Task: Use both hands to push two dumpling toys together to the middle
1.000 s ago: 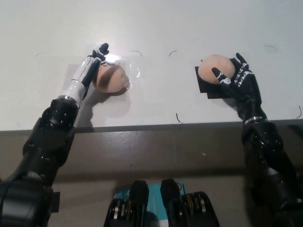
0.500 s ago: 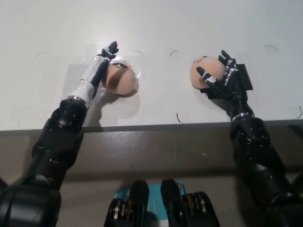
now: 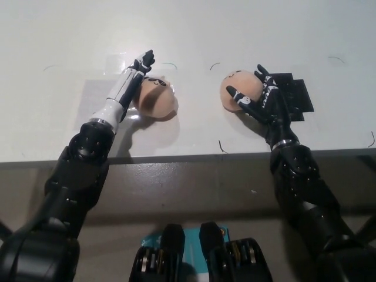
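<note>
Pressing in from both sides, two hands each rest against a dumpling toy on the white tabletop (image 3: 188, 29).

Nearest, the white left hand (image 3: 126, 87) lies flat, fingers straight, its edge against the outer side of the left dumpling toy (image 3: 156, 98), gripping nothing. The black right hand (image 3: 262, 98) cups the outer side of the right dumpling toy (image 3: 238, 89), fingers spread, not closed around it. A gap separates the toys. Behind the right hand lies a black patch (image 3: 296, 97).

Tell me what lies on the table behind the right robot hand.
A black square patch lies flat on the white table, just outside the right robot hand. Its near edge is covered by the hand, which cups the right dumpling.
</note>
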